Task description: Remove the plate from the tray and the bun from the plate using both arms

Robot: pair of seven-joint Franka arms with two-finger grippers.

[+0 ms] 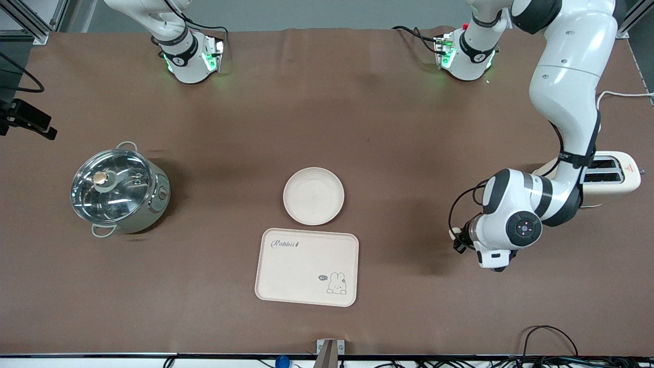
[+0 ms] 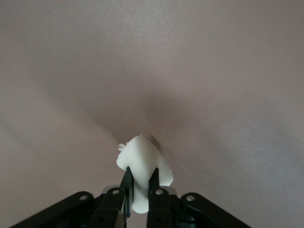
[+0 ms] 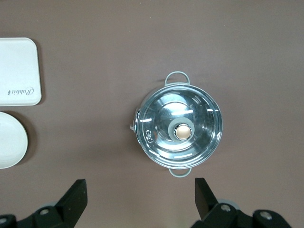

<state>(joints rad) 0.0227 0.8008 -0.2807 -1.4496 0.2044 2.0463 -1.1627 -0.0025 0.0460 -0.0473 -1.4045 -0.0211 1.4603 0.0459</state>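
The round cream plate [image 1: 313, 196] lies on the brown table, just farther from the front camera than the rabbit tray [image 1: 306, 267]; its edge also shows in the right wrist view [image 3: 9, 140]. My left gripper [image 2: 141, 178] is shut on the small pale bun [image 2: 142, 159], squeezing it between its fingers above bare table. In the front view the left gripper [image 1: 461, 240] is low over the table toward the left arm's end, near the toaster. My right gripper [image 3: 140, 187] is open and empty, high above the table near the pot; its fingers show at the left edge of the front view.
A steel pot with a glass lid [image 1: 118, 191] stands toward the right arm's end and shows in the right wrist view [image 3: 179, 126]. A cream toaster [image 1: 610, 174] stands at the left arm's end, under that arm. The tray corner shows in the right wrist view [image 3: 16, 71].
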